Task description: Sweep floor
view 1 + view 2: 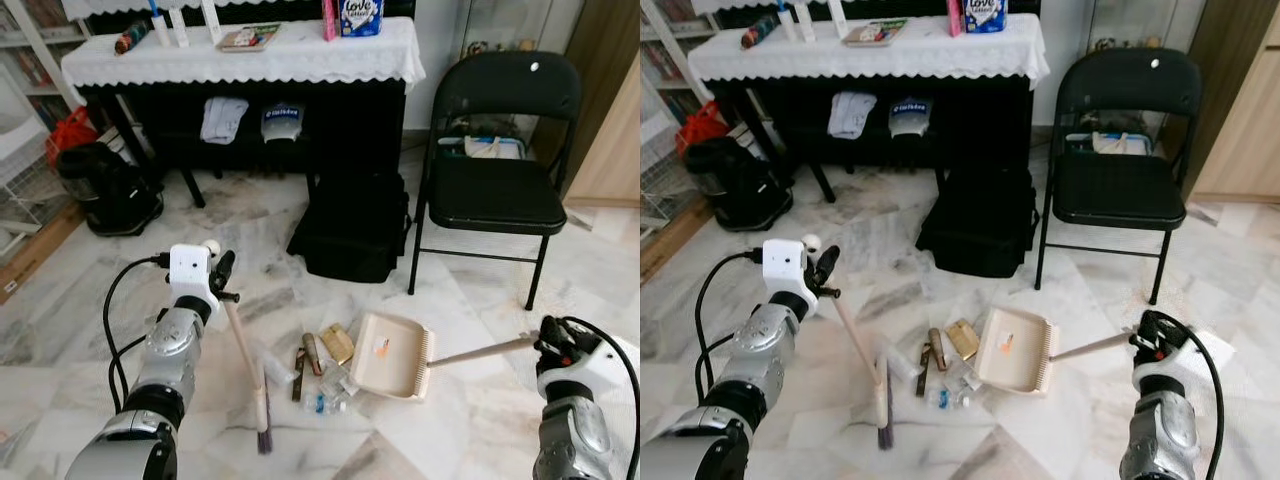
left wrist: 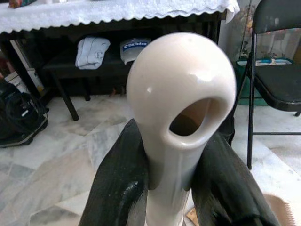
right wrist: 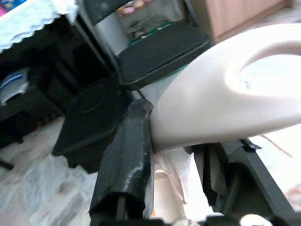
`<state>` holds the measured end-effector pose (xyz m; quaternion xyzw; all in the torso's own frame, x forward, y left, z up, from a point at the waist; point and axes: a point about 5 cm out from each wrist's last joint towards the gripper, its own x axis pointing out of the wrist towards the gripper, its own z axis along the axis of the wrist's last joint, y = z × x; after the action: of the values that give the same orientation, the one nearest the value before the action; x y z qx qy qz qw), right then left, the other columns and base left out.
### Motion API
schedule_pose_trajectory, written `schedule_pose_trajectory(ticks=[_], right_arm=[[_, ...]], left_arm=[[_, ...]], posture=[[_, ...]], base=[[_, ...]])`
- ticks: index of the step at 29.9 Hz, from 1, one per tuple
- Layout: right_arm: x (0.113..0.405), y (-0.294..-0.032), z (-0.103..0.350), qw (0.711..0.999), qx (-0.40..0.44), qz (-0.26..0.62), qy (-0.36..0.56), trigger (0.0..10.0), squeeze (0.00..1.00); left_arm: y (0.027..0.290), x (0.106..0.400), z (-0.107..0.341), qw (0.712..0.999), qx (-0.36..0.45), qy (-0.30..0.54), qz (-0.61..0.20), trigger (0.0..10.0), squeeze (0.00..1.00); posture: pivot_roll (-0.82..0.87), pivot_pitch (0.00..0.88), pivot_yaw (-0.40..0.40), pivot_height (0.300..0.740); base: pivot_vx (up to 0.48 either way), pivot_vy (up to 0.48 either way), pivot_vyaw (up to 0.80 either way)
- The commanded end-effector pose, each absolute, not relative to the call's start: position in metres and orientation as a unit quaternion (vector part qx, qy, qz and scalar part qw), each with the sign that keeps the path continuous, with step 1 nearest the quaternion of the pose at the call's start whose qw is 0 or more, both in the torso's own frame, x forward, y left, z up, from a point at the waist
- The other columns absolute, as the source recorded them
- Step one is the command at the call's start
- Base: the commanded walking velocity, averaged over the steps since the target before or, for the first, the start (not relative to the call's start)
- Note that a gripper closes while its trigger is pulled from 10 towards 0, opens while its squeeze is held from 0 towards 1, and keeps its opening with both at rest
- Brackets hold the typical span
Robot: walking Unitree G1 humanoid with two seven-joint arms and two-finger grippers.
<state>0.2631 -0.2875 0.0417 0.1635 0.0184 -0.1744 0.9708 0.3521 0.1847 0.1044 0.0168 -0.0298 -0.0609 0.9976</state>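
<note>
Where litter (image 1: 325,375) lies — veined marble floor (image 1: 470,300).

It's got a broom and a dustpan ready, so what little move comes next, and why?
Probably a short sweep to the right: the left tool holds the broom beside the litter, and the dustpan, held by the right tool, lies just beyond it.

home room, marble floor (image 1: 250,215), folding chair (image 1: 497,150)

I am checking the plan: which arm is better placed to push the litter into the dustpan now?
Left, probably. Its tool holds the broom, bristles beside the litter. The right tool is moving the dustpan.
</note>
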Motion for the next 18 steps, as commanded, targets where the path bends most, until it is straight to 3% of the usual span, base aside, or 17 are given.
schedule_pose_trajectory(ticks=[1, 18], right_arm=[[0.270, -0.279, 0.049, 0.973, 0.168, -0.155, 0.011, 10.0, 0.00], [0.287, -0.268, 0.088, 0.976, 0.175, -0.121, -0.042, 10.0, 0.00]], left_arm=[[0.187, 0.360, 0.130, 0.995, 0.016, -0.078, -0.065, 10.0, 0.00], [0.187, 0.364, 0.141, 0.993, 0.005, -0.097, -0.068, 10.0, 0.00]], posture=[[-0.24, 0.000, 0.147, 0.740], [-0.24, 0.000, 0.152, 0.740]], base=[[0.000, 0.000, 0.00], [0.000, 0.000, 0.00]])
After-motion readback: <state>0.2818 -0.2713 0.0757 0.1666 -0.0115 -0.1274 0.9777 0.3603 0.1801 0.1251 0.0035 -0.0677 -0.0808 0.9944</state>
